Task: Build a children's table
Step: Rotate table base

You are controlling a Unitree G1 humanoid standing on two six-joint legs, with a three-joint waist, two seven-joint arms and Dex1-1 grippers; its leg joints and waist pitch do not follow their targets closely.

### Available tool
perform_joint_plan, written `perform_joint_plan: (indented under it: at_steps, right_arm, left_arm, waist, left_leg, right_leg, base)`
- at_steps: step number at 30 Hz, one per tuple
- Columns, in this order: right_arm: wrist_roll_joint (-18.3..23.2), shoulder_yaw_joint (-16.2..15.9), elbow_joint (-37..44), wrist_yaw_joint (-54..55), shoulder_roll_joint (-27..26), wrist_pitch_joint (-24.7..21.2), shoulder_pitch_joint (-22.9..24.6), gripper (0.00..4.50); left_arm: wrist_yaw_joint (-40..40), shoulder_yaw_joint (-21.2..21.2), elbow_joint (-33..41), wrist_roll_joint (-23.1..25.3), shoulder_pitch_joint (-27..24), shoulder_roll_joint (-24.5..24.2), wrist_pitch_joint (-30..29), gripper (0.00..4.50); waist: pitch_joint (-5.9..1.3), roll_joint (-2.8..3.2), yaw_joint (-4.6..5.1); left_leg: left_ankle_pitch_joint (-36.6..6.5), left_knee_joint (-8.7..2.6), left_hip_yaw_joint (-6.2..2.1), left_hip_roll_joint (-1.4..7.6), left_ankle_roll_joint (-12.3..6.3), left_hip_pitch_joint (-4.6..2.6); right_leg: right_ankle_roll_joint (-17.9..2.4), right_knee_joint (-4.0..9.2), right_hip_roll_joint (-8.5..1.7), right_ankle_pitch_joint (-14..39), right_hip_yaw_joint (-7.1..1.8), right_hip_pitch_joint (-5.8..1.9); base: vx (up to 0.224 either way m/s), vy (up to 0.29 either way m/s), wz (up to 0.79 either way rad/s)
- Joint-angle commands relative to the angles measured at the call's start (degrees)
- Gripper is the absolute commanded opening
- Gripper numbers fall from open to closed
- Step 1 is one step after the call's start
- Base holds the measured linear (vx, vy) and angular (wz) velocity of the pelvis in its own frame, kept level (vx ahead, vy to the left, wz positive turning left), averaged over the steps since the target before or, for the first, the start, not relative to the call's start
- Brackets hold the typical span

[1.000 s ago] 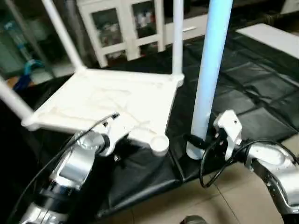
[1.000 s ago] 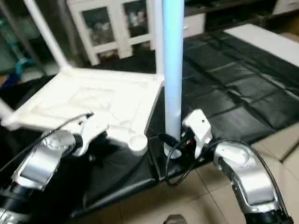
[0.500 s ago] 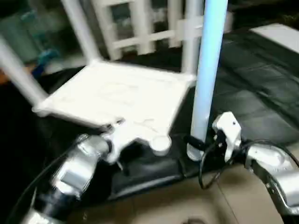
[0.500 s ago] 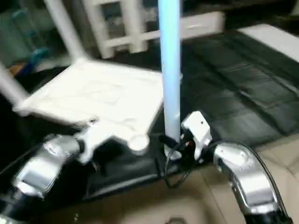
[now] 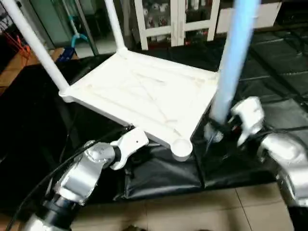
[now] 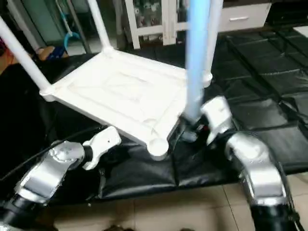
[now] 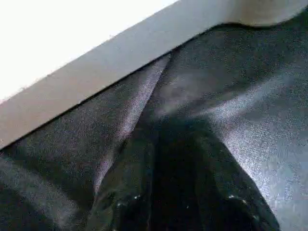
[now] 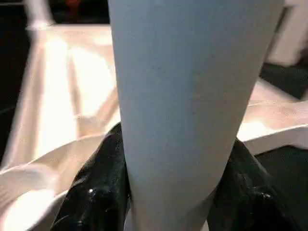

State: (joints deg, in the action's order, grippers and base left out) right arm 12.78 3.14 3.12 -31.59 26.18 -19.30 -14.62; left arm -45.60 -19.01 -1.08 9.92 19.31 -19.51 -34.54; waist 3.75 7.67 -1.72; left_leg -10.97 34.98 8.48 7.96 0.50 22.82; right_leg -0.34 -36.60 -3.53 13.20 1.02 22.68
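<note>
Item: children's table, part-built. The tabletop (image 5: 144,98), white plastic, lies upside down on the black-covered work table (image 5: 269,62), ribbed underside up, so the round corner sockets face upward to take the legs.

Legs fitted: three fitted legs rise from the sockets at the two far corners and at the left corner; one (image 5: 36,45) leans out at the left corner, another (image 5: 113,24) at the far corner, the third at the far right corner partly behind the held leg.

Socket open: the near corner socket (image 5: 181,148), at the work table's near edge, is empty; judged the last to fill.

Loose leg (image 5: 236,57): held close to upright in the right gripper (image 6: 192,131), jaws pinching its lower end. Its foot hangs just beside the tabletop's near-right edge, near the open socket but not over it. Held upright, presumably, so that the end can go straight down into the socket.

Left gripper (image 7: 168,192): low at the tabletop's near-left edge, over the work table, holding nothing visible; its jaws are slightly apart. Likely placed there to steady the tabletop.

Surroundings: white glass-door cabinet (image 5: 178,19) beyond the work table; tiled floor (image 5: 192,211) at the near edge.
</note>
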Motion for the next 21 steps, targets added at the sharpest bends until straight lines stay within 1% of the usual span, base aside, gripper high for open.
perform_joint_plan:
  at_steps: [1,2,3,4,5,6,7,8,10,11,12,13,14,15,16,17,18,19,20,21]
  right_arm:
    - [-0.3,3.2,-1.4,4.0,-0.9,1.5,-2.7,1.86]
    - [-0.4,3.5,-1.7,4.4,-0.9,1.7,-3.0,1.86]
    - [-0.4,3.8,-1.9,4.8,-0.9,1.8,-3.3,1.86]
    - [-0.6,4.2,-2.4,5.3,-0.8,2.1,-3.6,1.86]
    - [-0.9,4.4,-3.0,5.7,-0.7,2.4,-4.0,1.86]
    - [-0.9,4.4,-3.0,5.7,-0.7,2.4,-4.0,1.86]
    - [-0.9,4.4,-2.9,5.7,-0.9,2.2,-4.1,1.86]
    - [-0.9,4.3,-2.8,5.7,-1.0,2.2,-4.1,1.86]
    - [-0.8,3.5,-2.1,5.2,-1.4,1.9,-4.0,1.86]
    - [-0.2,2.6,-1.3,4.4,-1.9,1.3,-3.7,1.86]
    - [-0.1,2.6,-1.2,4.4,-1.9,1.3,-3.7,1.86]
    - [0.2,2.3,-0.8,4.0,-2.1,1.0,-3.4,1.86]
    - [0.5,2.1,-0.7,3.9,-2.1,0.9,-3.3,1.86]
    - [1.2,1.3,0.5,3.2,-2.3,0.0,-2.6,1.86]
    - [1.6,0.4,1.8,2.8,-2.5,-1.0,-1.9,1.86]
    - [2.0,-0.5,3.2,2.8,-2.9,-1.9,-1.3,1.86]
    - [2.1,-0.6,3.4,2.8,-3.0,-2.0,-1.2,1.86]
    - [2.0,-1.0,4.4,3.6,-3.7,-2.5,-1.0,1.86]
    - [2.0,-1.3,4.9,3.7,-4.0,-2.6,-1.0,1.86]
    - [2.0,-1.5,5.2,3.7,-4.1,-2.6,-1.0,1.86]
  left_arm:
    - [3.2,1.8,-1.2,-3.3,-0.4,5.1,0.1,1.69]
    - [3.6,2.3,-1.1,-4.3,-0.4,6.4,0.3,1.73]
    - [4.1,2.7,-1.0,-5.4,-0.5,7.8,0.6,1.73]
    - [4.9,3.4,-1.0,-6.9,-0.5,10.1,0.9,1.73]
    - [6.3,4.1,-1.4,-8.5,-0.5,13.1,0.9,1.73]
    - [6.3,4.1,-1.4,-8.5,-0.5,13.1,0.9,1.73]
    - [7.1,3.7,-2.9,-9.0,-0.2,15.0,2.5,1.73]
    - [7.3,3.6,-3.2,-9.0,-0.2,15.3,2.9,1.73]
    - [9.5,3.8,-5.4,-9.3,0.5,17.8,6.3,1.73]
    - [12.2,6.1,-6.0,-10.5,1.0,20.7,9.0,1.73]
    - [12.3,6.2,-6.0,-10.5,1.0,20.8,9.1,1.73]
    - [12.9,7.3,-5.6,-11.2,1.0,21.5,10.2,1.73]
    - [13.3,7.8,-5.3,-11.7,1.0,22.0,10.9,1.73]
    - [14.2,9.6,-2.9,-12.6,0.2,21.8,12.2,1.73]
    - [15.7,11.6,0.0,-13.0,-0.9,21.6,11.1,1.73]
    - [18.7,13.6,3.5,-12.7,-2.6,21.0,9.3,1.73]
    - [19.2,13.8,4.0,-12.5,-2.9,20.8,9.0,1.73]
    - [22.1,15.0,6.9,-11.0,-4.7,20.2,7.2,1.73]
    - [23.2,16.2,8.4,-10.8,-5.6,20.2,7.1,1.73]
    - [23.8,16.8,9.2,-10.7,-6.1,20.3,7.1,1.73]
  waist:
    - [-3.62,-1.95,0.49]
    - [-3.73,-1.95,0.45]
    - [-3.88,-1.91,0.28]
    - [-3.83,-2.00,0.30]
    - [-3.89,-2.43,0.44]
    - [-3.89,-2.43,0.44]
    - [-3.94,-2.64,0.30]
    - [-4.02,-2.79,0.39]
    - [-4.13,-2.69,0.54]
    - [-4.26,-2.82,0.58]
    - [-4.24,-2.81,0.64]
    - [-4.45,-2.75,0.46]
    - [-4.40,-3.06,0.53]
    - [-4.41,-3.00,0.42]
    - [-4.43,-3.05,0.35]
    - [-4.36,-2.98,0.47]
    - [-4.31,-2.83,0.61]
    - [-4.35,-2.93,0.90]
    - [-4.28,-2.99,1.18]
    - [-4.32,-2.90,1.24]
  left_leg:
    - [-11.1,-3.75,-1.03,4.06,-4.25,-1.61]
    - [-10.5,-3.76,-0.92,4.01,-3.82,-1.48]
    - [-10.2,-3.76,-0.84,4.13,-3.77,-1.60]
    - [-10.4,-3.89,-0.74,4.30,-4.06,-1.53]
    - [-9.7,-3.91,-0.61,4.22,-4.51,-1.09]
    - [-9.7,-3.91,-0.61,4.22,-4.51,-1.09]
    - [-10.3,-3.77,-0.30,4.04,-5.49,-1.21]
    - [-10.1,-3.75,-0.23,3.99,-6.03,-1.02]
    - [-9.7,-3.76,-0.25,3.98,-6.68,-0.80]
    - [-9.5,-3.68,-0.18,4.05,-6.94,-0.93]
    - [-9.4,-3.63,-0.10,4.05,-7.12,-0.90]
    - [-8.7,-3.68,-0.24,4.24,-7.53,-0.84]
    - [-8.4,-3.77,-0.19,4.29,-8.08,-0.72]
    - [-8.5,-3.74,-0.21,4.26,-8.16,-0.76]
    - [-8.1,-3.72,-0.19,4.33,-8.56,-0.62]
    - [-7.6,-3.78,-0.31,4.46,-8.89,-0.41]
    - [-7.5,-3.74,-0.29,4.46,-9.10,-0.37]
    - [-7.9,-3.62,-0.25,4.33,-9.28,-0.42]
    - [-8.1,-3.59,-0.23,4.16,-9.18,-0.34]
    - [-8.2,-3.58,-0.26,4.22,-8.96,-0.42]
  right_leg:
    - [-13.8,5.86,-4.19,9.1,-1.89,-2.53]
    - [-13.6,5.85,-4.22,9.7,-1.88,-2.61]
    - [-13.4,5.83,-4.23,9.8,-1.85,-2.57]
    - [-13.1,5.94,-4.23,10.1,-1.79,-2.46]
    - [-12.7,5.93,-4.25,9.5,-1.68,-2.69]
    - [-12.7,5.93,-4.25,9.5,-1.68,-2.69]
    - [-12.0,6.21,-4.25,10.6,-1.59,-2.33]
    - [-11.6,6.25,-4.38,11.1,-1.53,-2.45]
    - [-10.8,6.34,-4.33,11.2,-1.38,-2.42]
    - [-10.9,6.34,-4.34,10.6,-1.38,-2.35]
    - [-11.0,6.42,-4.32,10.2,-1.36,-2.34]
    - [-11.2,6.35,-4.51,9.2,-1.30,-2.49]
    - [-11.3,6.40,-4.39,8.6,-1.24,-2.36]
    - [-11.3,6.33,-4.44,8.7,-1.21,-2.35]
    - [-11.4,6.33,-4.56,8.1,-1.25,-2.43]
    - [-11.7,6.04,-4.61,7.0,-1.17,-2.59]
    - [-11.5,6.05,-4.53,6.8,-1.16,-2.51]
    - [-11.3,6.14,-4.50,7.6,-1.10,-2.42]
    - [-11.0,6.31,-4.47,8.8,-1.03,-2.42]
    - [-10.9,6.31,-4.44,9.3,-1.00,-2.38]
  base:
    - [-0.052,0.021,0.05]
    - [-0.055,0.028,0.07]
    - [0.000,0.000,0.00]
    - [0.000,0.000,0.00]
    - [0.000,0.000,0.00]
    - [0.000,0.000,0.00]
    - [0.000,0.000,0.00]
    - [0.000,0.000,0.00]
    - [0.000,0.000,0.00]
    - [0.000,0.000,0.00]
    - [0.000,0.000,0.00]
    - [0.000,0.000,0.00]
    - [0.000,0.000,0.00]
    - [0.000,0.000,0.00]
    - [0.000,0.000,0.00]
    - [0.000,0.000,0.00]
    - [0.000,0.000,0.00]
    - [0.000,0.000,0.00]
    - [0.000,0.000,0.00]
    - [0.000,0.000,0.00]
